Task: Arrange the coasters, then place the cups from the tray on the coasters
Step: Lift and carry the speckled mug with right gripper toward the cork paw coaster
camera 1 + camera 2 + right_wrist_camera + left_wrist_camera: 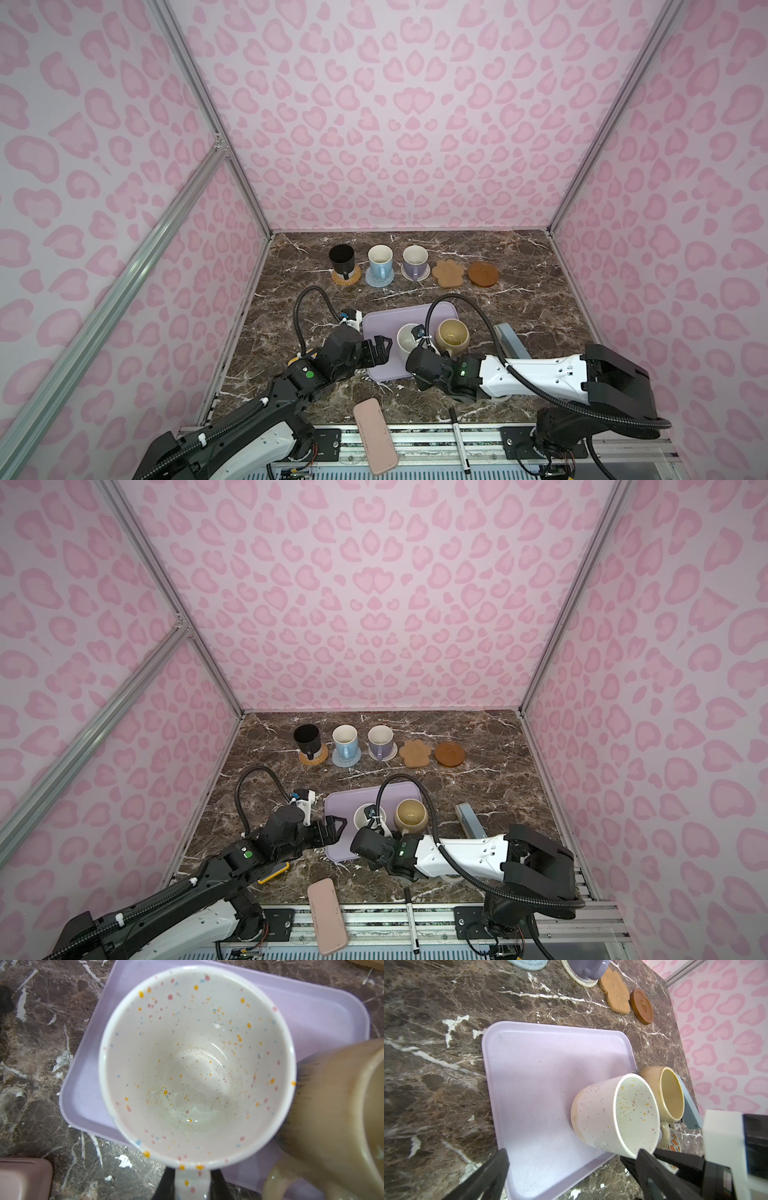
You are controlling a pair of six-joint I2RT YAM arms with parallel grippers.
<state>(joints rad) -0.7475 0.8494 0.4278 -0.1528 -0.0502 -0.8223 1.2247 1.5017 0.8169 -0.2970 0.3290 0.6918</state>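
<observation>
R arm lies low & nearly level, reaching in from the near-right of the tray (386,322), white forearm stretched leftward, wrist bent in toward the white speckled mug (195,1068). R gripper (192,1185) is pinching that mug's handle: in the right wrist view a black finger (166,1184) sits tight vs each side of it. L arm comes in from the tray's near-left, elbow folded. L gripper (379,348) is held slanting down at the tray's left rim, spread wide w/ nothing betw the tips, aimed across the tray at the speckled mug. One tip is near the mug's rim; touching or not, can't tell. Speckled mug stands upright on the tray's near-right part, handle toward the near edge. It's white in & out w/ orange, pink & blue specks, tan band at the foot, empty. Beige-yellow mug (452,336) stands upright just beside it at the tray's right edge; wholly on the tray or not, can't tell. Beyond the tray's far edge is a row, L to R: black mug (341,255) on orange-tan coaster (349,281), light blue mug (380,257) on grey-blue coaster (370,279), lavender mug (414,257) on cream coaster (424,274), then paw coaster (448,273) & brown disc coaster (483,274), both bare.
</observation>
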